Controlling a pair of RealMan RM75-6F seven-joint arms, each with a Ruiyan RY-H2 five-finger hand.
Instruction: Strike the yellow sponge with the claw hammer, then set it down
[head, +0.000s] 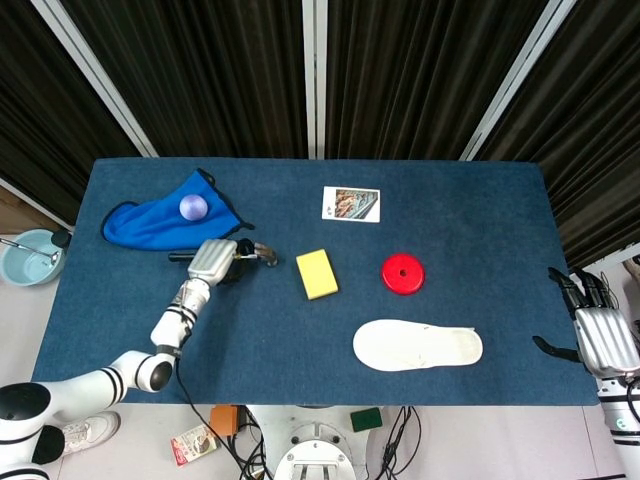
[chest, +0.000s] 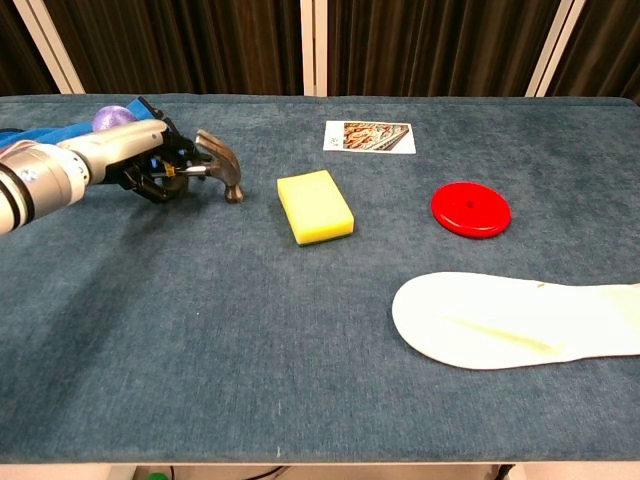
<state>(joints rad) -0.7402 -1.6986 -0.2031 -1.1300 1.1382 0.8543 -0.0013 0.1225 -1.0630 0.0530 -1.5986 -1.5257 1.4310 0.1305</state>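
Claw hammer low at the worktop, left of the yellow sponge.
Your left hand has its fingers clamped on the claw hammer; its head appears to touch the worktop, apart from the yellow sponge. Your right hand hangs off the edge, fingers apart.

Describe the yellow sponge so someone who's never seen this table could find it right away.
Start at the blue table and look near its middle, below the photo card. The yellow sponge lies flat between the claw hammer, held by the left hand, and the red disc. It is the only yellow, block-shaped thing there.
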